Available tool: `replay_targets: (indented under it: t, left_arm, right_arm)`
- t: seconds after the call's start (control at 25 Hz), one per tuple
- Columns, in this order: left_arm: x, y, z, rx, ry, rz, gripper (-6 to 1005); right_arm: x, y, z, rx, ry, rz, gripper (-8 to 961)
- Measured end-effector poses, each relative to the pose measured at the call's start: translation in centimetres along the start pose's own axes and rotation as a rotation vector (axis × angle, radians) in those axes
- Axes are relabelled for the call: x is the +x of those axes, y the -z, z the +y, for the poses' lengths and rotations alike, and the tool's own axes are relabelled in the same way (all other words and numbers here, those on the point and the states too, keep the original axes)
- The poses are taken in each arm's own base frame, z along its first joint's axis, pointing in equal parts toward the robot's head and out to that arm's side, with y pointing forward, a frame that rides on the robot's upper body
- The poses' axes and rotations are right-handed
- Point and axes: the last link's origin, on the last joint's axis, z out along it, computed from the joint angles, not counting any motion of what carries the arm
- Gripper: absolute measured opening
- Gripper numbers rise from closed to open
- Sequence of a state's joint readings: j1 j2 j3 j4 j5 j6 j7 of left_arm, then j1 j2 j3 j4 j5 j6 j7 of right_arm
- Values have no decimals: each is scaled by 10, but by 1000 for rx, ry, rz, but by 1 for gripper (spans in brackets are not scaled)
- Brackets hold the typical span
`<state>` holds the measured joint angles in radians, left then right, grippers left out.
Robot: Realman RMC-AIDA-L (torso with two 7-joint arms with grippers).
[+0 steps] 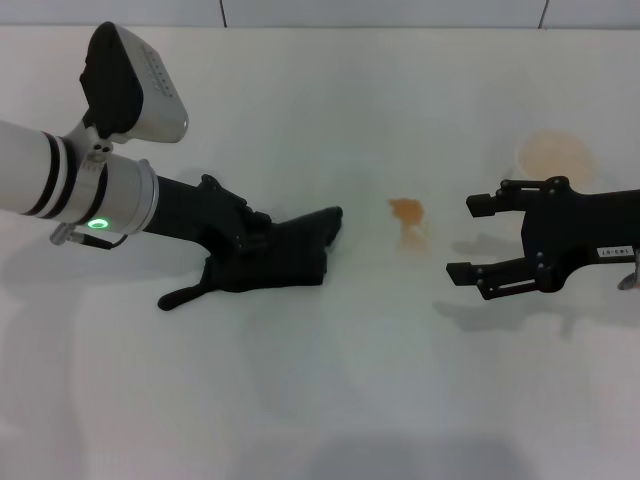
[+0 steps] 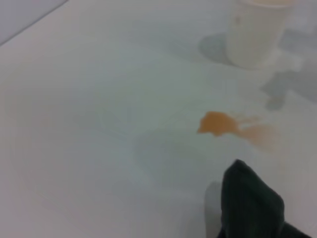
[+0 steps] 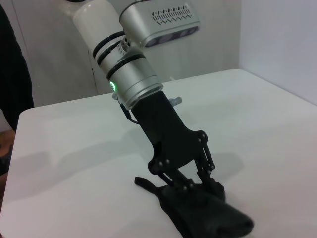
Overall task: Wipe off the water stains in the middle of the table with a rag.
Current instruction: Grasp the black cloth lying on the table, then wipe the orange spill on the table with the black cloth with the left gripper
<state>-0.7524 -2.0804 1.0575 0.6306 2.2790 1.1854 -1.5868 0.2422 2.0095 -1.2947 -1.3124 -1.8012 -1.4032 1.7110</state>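
Note:
The dark rag (image 1: 290, 258) lies crumpled on the white table (image 1: 320, 400), left of centre, and its pointed corner (image 1: 333, 216) aims at the water stains. My left gripper (image 1: 260, 240) comes in low from the left and is closing on the rag (image 3: 210, 218), fingers (image 3: 199, 179) sunk in the folds. The water stains (image 1: 407, 212) are a small orange-brown blot with a pale trickle, a short way right of the rag's corner. In the left wrist view the blot (image 2: 218, 123) lies just beyond the rag's tip (image 2: 250, 201). My right gripper (image 1: 467, 238) hovers open to the right of the stains.
A white cup (image 1: 556, 155) holding pale-orange liquid stands at the back right, behind the right gripper; it also appears as the cup (image 2: 257, 32) beyond the blot. The table's far edge (image 1: 320, 28) meets a wall.

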Motion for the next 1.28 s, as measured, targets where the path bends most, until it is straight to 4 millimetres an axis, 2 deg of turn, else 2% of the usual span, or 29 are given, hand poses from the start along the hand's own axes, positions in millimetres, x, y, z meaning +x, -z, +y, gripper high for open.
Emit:
replay_targets:
  t: [0.16, 0.48, 0.84, 1.08, 1.28]
  left_arm:
    - [-2, -3, 2, -6, -4, -13, 286]
    - [1, -6, 5, -18, -16, -14, 68]
    - [19, 3, -1, 4, -33, 66, 60]
    - [40, 2, -7, 25, -77, 112, 57]
    - [50, 0, -8, 25, -107, 121, 56]
  right_arm:
    - [-1, 0, 1, -5, 1, -3, 870]
    - [-2, 0, 2, -7, 3, -11, 869]
    - [-1, 1, 2, -7, -2, -10, 869]
    - [-3, 0, 1, -3, 3, -12, 870]
    - [-3, 0, 0, -1, 0, -13, 870]
